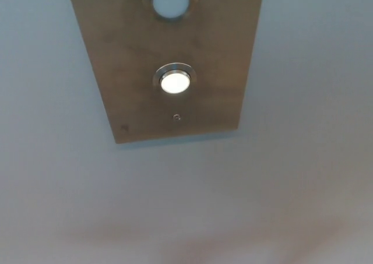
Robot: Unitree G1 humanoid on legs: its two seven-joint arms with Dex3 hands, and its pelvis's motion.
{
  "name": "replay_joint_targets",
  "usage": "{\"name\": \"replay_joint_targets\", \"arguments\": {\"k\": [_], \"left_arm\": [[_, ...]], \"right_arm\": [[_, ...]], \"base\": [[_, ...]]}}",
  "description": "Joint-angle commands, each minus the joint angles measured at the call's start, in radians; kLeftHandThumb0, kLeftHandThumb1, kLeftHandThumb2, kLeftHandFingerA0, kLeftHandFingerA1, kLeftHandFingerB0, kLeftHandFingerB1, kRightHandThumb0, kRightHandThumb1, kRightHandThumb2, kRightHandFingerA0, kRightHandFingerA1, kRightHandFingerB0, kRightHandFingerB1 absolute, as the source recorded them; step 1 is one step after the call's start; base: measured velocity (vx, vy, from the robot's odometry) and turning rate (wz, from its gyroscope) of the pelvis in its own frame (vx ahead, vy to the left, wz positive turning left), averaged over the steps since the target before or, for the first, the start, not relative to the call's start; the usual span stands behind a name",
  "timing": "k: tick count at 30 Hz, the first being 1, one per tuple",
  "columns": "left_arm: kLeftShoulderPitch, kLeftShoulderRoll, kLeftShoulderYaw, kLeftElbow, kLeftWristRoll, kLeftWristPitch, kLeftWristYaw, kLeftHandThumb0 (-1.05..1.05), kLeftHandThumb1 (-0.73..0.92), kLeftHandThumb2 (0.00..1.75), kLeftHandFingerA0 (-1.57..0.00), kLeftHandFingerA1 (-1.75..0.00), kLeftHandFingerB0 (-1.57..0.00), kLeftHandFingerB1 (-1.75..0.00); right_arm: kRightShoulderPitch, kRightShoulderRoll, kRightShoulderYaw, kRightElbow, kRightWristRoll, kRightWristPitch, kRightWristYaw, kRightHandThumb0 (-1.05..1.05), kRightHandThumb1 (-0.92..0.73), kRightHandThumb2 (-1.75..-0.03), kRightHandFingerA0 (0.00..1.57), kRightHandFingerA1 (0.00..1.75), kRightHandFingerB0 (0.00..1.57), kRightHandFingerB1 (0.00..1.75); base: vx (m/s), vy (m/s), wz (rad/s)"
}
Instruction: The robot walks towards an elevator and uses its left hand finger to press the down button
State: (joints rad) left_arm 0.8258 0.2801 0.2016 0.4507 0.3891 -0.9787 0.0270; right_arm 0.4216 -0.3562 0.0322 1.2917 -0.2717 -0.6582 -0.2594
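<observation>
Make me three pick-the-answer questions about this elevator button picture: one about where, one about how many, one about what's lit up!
1. Where on the panel is the small screw?
A. Top edge
B. Just below the lower button
C. Far right edge

2. How many round buttons show?
A. One
B. Two
C. Four

3. The lower button is:
A. Glowing white
B. Dark
C. Covered by a hand

Answers: B, the screw sits right under it; B, the upper button plus the lower one; A, its centre shines bright.
</observation>
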Motion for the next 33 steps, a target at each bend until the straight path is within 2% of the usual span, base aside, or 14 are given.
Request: {"name": "replay_joint_targets", "arguments": {"k": [1,3,8,9,11,12,17,18,22,23,27,30,31,33], "left_arm": [[-0.230,-0.013,-0.066,0.459,0.088,0.312,0.156,0.00,0.53,1.14,-0.96,-1.05,-0.98,-1.03],[-0.252,-0.023,-0.073,0.497,0.084,0.355,0.165,-0.03,0.57,1.05,-0.83,-0.96,-0.93,-1.03],[-0.278,-0.029,-0.085,0.546,0.081,0.389,0.184,-0.03,0.57,1.05,-0.83,-0.96,-0.93,-1.03],[-0.292,-0.035,-0.083,0.573,0.069,0.399,0.189,-0.03,0.52,1.10,-0.95,-1.02,-0.94,-0.96],[-0.305,-0.037,-0.085,0.597,0.059,0.400,0.195,-0.03,0.52,1.10,-0.95,-1.02,-0.94,-0.96],[-0.322,-0.054,-0.077,0.630,0.029,0.441,0.172,-0.13,0.71,0.68,-0.91,-1.05,-0.87,-0.71],[-0.346,-0.073,-0.072,0.676,-0.007,0.488,0.146,-0.13,0.71,0.68,-0.91,-1.05,-0.87,-0.71],[-0.353,-0.088,-0.055,0.726,-0.038,0.517,0.115,-0.28,0.68,0.60,-0.77,-0.73,-0.69,-0.56],[-0.359,-0.096,-0.044,0.764,-0.057,0.531,0.098,-0.28,0.68,0.60,-0.77,-0.73,-0.69,-0.56],[-0.345,-0.104,-0.048,0.784,-0.056,0.544,0.118,-0.35,0.64,0.61,-0.81,-0.72,-0.63,-0.53],[-0.331,-0.110,-0.050,0.815,-0.059,0.562,0.130,-0.33,0.73,0.61,-0.78,-0.73,-0.61,-0.52],[-0.331,-0.110,-0.044,0.841,-0.076,0.577,0.110,-0.33,0.73,0.61,-0.78,-0.73,-0.61,-0.52],[-0.326,-0.112,-0.055,0.846,-0.066,0.583,0.121,-0.33,0.69,0.60,-0.78,-0.72,-0.60,-0.50],[-0.322,-0.113,-0.067,0.847,-0.058,0.587,0.133,-0.33,0.69,0.60,-0.78,-0.72,-0.60,-0.50]], "right_arm": [[-0.005,-0.020,-0.013,0.002,0.017,0.008,0.015,-0.47,-0.43,-0.79,0.63,0.62,0.47,0.51],[-0.009,-0.024,-0.010,0.001,0.014,0.016,0.014,-0.49,-0.43,-0.79,0.62,0.63,0.48,0.51],[-0.013,-0.029,-0.003,0.000,0.005,0.025,0.007,-0.49,-0.43,-0.79,0.62,0.63,0.48,0.51],[-0.013,-0.031,-0.005,-0.002,0.007,0.026,0.011,-0.50,-0.44,-0.79,0.60,0.61,0.45,0.50],[-0.013,-0.031,-0.008,-0.004,0.011,0.026,0.016,-0.50,-0.44,-0.79,0.60,0.61,0.45,0.50],[-0.012,-0.031,-0.011,-0.004,0.014,0.031,0.019,-0.51,-0.44,-0.80,0.61,0.61,0.44,0.50],[-0.011,-0.032,-0.013,-0.004,0.017,0.038,0.021,-0.51,-0.44,-0.80,0.61,0.61,0.44,0.50],[-0.013,-0.028,-0.027,0.003,0.037,0.076,0.053,-0.46,-0.55,-0.57,0.57,0.47,0.44,0.35],[-0.015,-0.026,-0.038,0.008,0.051,0.104,0.076,-0.46,-0.55,-0.57,0.57,0.47,0.44,0.35],[-0.019,-0.025,-0.067,0.015,0.083,0.139,0.101,-0.44,-0.47,-0.79,0.57,0.60,0.39,0.48],[-0.026,-0.033,-0.093,0.028,0.100,0.192,0.113,-0.52,-0.51,-0.84,0.58,0.61,0.37,0.49],[-0.029,-0.043,-0.095,0.037,0.084,0.227,0.108,-0.52,-0.51,-0.84,0.58,0.61,0.37,0.49],[-0.030,-0.044,-0.098,0.040,0.082,0.238,0.110,-0.48,-0.63,-0.60,0.62,0.49,0.43,0.35],[-0.030,-0.044,-0.101,0.039,0.083,0.243,0.115,-0.48,-0.63,-0.60,0.62,0.49,0.43,0.35]], "base": [[0.00,0.000,0.00],[0.00,0.000,0.00],[0.00,0.000,0.00],[0.00,0.000,0.00],[0.00,0.000,0.00],[0.00,0.000,0.00],[0.00,0.000,0.00],[0.00,0.000,0.00],[0.00,0.000,0.00],[0.00,0.000,0.00],[0.00,0.000,0.00],[0.00,0.000,0.00],[0.00,0.000,0.00],[0.00,0.000,0.00]]}}
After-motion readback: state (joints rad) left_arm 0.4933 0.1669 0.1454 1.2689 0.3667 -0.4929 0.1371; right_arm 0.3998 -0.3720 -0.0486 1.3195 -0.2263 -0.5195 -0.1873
